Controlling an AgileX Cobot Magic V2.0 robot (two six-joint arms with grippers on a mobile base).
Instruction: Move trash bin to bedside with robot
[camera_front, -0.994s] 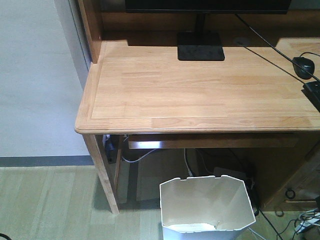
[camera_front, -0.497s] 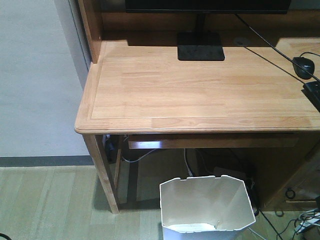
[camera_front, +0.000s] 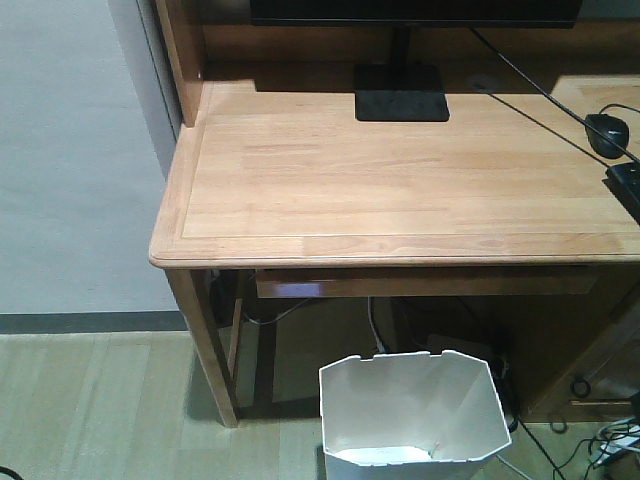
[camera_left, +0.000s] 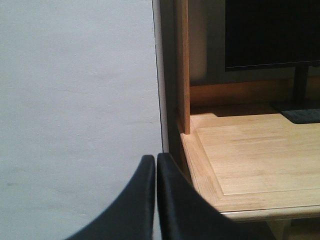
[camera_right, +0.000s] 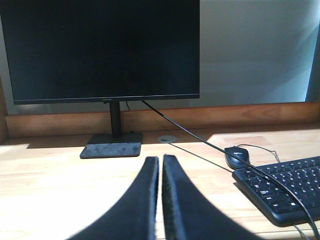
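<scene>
**deskwatcher:** So where's the trash bin (camera_front: 410, 415) sitting right now?

**armcam_guy:** On the floor (camera_front: 90, 400) right in front of the desk (camera_front: 400, 190). It's below the desk's front edge and a bit to the right of the desk's left leg (camera_front: 205, 350). It's upright with the open top facing up, and its lower part is cut off by the bottom of the front view.

**deskwatcher:** And the grippers?

**armcam_guy:** Well, the left gripper (camera_left: 155, 157) is up at the desk's left end, pointing at the spot where the white wall (camera_left: 75, 100) meets the desk's side panel (camera_left: 184, 65). Its fingers are squeezed together with just a hairline between them, gripping nothing. The right gripper (camera_right: 160, 159) hangs in front of the desk, facing the monitor (camera_right: 100, 50). The mouse (camera_right: 238, 156) and keyboard (camera_right: 285, 192) sit further right on the desk. Same deal there: fingers nearly touching, empty.
</scene>
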